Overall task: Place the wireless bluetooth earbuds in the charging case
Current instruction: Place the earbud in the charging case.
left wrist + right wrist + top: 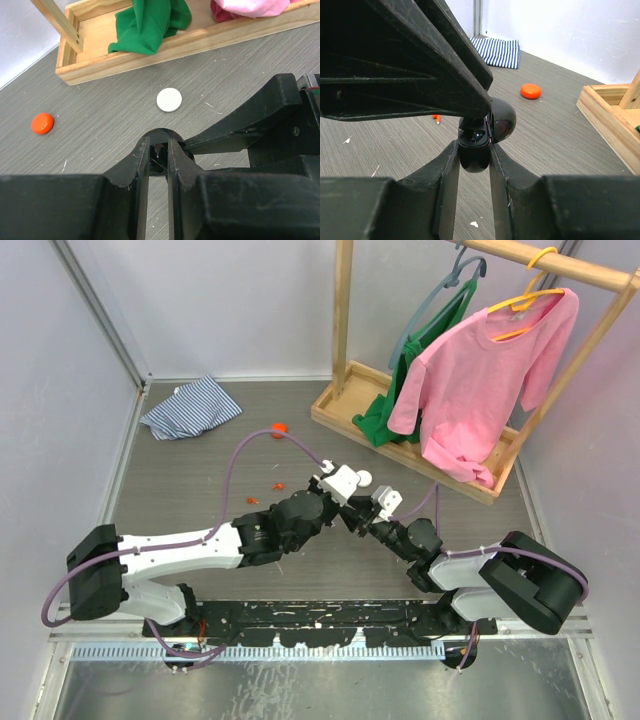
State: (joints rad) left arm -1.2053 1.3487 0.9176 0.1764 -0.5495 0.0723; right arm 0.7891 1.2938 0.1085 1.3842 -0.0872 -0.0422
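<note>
My right gripper point(474, 145) is shut on the black charging case point(474, 155) and holds it above the table with its glossy lid point(503, 120) open. My left gripper point(159, 145) reaches in from the left. Its tips are at the case's open mouth, nearly closed on part of the case point(160, 154). In the top view both grippers meet at the table's middle, left point(352, 502) and right point(366, 520). Tiny red-orange earbud pieces point(278, 485) lie on the table left of them; one shows in the right wrist view point(435, 118).
An orange puck point(279, 427) and a white puck point(169, 100) lie on the table. A striped cloth point(190, 407) is at the back left. A wooden rack base point(345, 410) with a green cloth point(150, 22) and a hanging pink shirt point(480, 380) stands at the back right.
</note>
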